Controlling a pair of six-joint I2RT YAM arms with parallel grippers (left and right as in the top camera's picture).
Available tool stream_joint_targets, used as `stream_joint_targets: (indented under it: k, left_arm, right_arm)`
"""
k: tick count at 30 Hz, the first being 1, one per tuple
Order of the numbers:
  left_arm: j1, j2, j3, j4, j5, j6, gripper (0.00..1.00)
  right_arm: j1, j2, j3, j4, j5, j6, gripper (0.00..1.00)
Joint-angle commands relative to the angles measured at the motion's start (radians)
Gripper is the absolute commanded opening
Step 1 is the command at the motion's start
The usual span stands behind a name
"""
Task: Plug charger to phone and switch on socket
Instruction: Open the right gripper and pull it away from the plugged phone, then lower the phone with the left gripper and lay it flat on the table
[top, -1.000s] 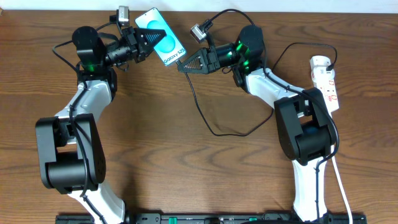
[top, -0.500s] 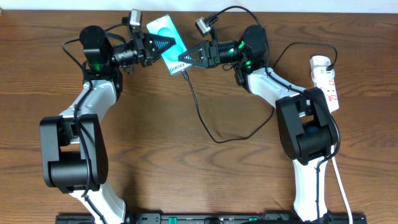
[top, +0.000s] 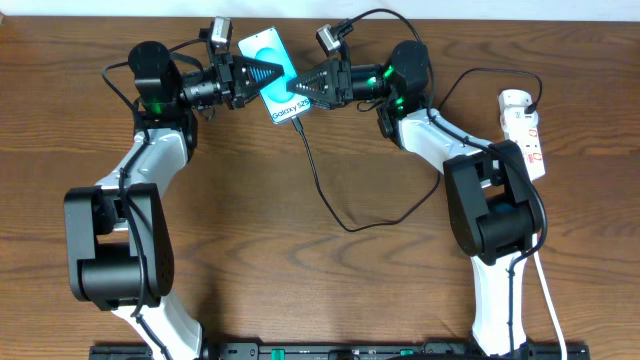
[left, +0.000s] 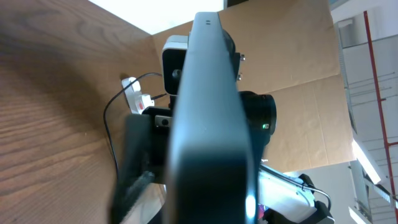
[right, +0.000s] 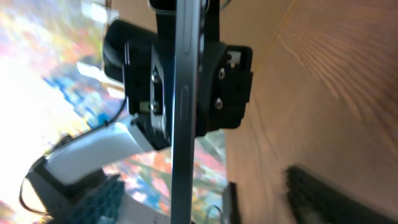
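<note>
phone (top: 265, 47) reading "Galaxy S25", clamped in left gripper (top: 268, 72); right gripper (top: 303, 90), mostly open

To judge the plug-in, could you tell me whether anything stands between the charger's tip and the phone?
Nothing visible does. Overhead, the charger ends right at the lower end of the phone, which the left gripper holds, with the right gripper close beside. Whether the tip is seated cannot be told.
</note>
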Motion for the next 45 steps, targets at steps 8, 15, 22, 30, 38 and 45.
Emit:
stream_joint_targets:
  k: [8,15,22,30,38,45]
  left_arm:
    - [0.002,-0.013,0.006,0.009,0.056,0.018,0.07]
    - [0.002,-0.013,0.006,0.009,0.108,0.042,0.08]
    - [0.002,-0.013,0.006,0.009,0.154,0.067,0.07]
    - [0.002,-0.013,0.006,0.008,0.133,0.066,0.07]
    - [0.002,-0.013,0.006,-0.056,0.055,0.075,0.07]
    - [0.002,-0.013,0.006,-0.191,0.016,0.161,0.07]
  right_arm:
    - [-0.01,-0.003,0.016,0.005,0.0,-0.026,0.99]
    - [-0.07,-0.003,0.016,0.004,-0.068,-0.073,0.99]
    - [-0.198,-0.003,0.016,0.002,-0.185,-0.07,0.99]
    - [-0.289,-0.003,0.015,0.001,-0.213,0.003,0.99]
    - [-0.294,-0.003,0.015,0.006,-0.213,0.029,0.99]
    - [-0.294,-0.003,0.015,0.007,-0.213,0.041,0.99]
